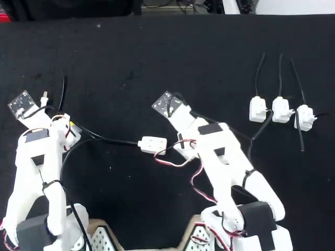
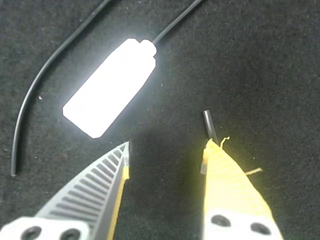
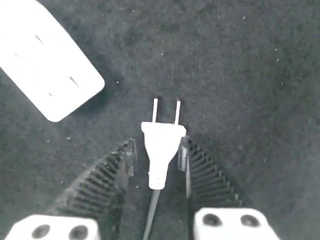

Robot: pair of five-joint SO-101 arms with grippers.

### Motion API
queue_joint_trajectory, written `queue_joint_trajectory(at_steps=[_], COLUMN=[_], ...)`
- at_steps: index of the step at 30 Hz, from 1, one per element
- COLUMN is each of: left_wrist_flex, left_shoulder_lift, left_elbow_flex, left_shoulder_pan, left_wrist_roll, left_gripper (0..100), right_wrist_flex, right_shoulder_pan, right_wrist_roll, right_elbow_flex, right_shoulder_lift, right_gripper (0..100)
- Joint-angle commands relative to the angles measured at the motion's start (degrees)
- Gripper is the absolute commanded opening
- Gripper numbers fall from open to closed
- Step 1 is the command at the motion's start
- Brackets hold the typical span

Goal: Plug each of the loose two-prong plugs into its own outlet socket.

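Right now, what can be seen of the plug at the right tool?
The plug is white, plastic-looking, with two thin metal prongs and a cable running back under the right tool. It lies flat on the black cloth between the open fingers, prongs pointing away from the tool, apart from the white outlet block.

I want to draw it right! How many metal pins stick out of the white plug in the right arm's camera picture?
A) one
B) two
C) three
B: the white plug has two thin metal pins side by side at its end.
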Motion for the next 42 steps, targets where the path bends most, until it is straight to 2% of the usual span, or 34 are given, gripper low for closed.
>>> queue_joint_trajectory(at_steps=[1, 10, 19, 24, 31, 36, 42], left_wrist_flex=[-0.4, -0.7, -0.7, -0.7, -0.7, -0.7, -0.7], left_shoulder_lift=[-0.8, -0.8, -0.8, -0.8, -0.8, -0.8, -0.8], left_elbow_flex=[-0.1, -0.1, -0.2, -0.2, -0.2, -0.2, -0.3], left_shoulder_pan=[-0.6, -0.3, -0.5, -0.5, -0.4, -0.3, -0.4], left_wrist_roll=[0.3, 0.3, 0.3, 0.3, 0.3, 0.3, 0.3], left_gripper=[23, 23, 23, 23, 23, 23, 23], right_wrist_flex=[1.3, 10.6, 17.6, 12.1, 1.8, 3.9, 5.1], right_shoulder_pan=[-1.3, -7.2, -4.4, 0.3, 1.0, 0.4, -4.4], right_wrist_roll=[0.1, 0.1, 0.0, -0.5, -0.3, -0.7, -0.8], right_elbow_flex=[-0.6, -0.8, -7.3, -5.9, 1.1, 1.1, 2.2], right_shoulder_lift=[-2.7, -2.8, -5.2, -6.9, -3.2, -2.6, -3.9], right_gripper=[13.4, 13.1, 13.1, 13.3, 13.3, 13.3, 13.1])
